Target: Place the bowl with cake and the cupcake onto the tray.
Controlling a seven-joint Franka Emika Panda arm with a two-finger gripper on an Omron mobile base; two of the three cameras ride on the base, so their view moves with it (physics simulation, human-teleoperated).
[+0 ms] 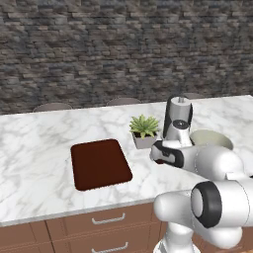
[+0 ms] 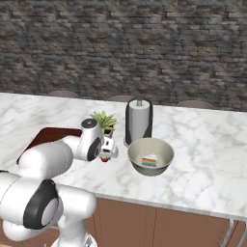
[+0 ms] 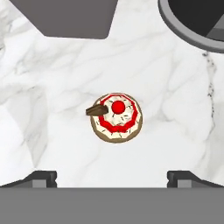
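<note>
So the two-finger gripper point(image 3: 112, 177) hangs straight over the tiny red-and-brown cupcake with white icing point(image 3: 116, 117), mid-frame in the hand view, jaws spread wide and empty, presumably lining up a grab. The pale round bowl with rainbow cake point(image 2: 150, 157) sits center-right on the marble; the dark reddish-brown tray point(image 1: 100, 163) waits bare, center-left.

Cupcake point(image 3: 116, 117) on the marble counter point(image 1: 39, 143) directly below the wide-open gripper point(image 3: 112, 177), plant pot point(image 1: 145, 140) just behind, tray point(image 1: 100, 163) to its left, bowl with cake point(image 2: 150, 156) to its right, paper towel holder point(image 2: 139, 121) behind.
</note>
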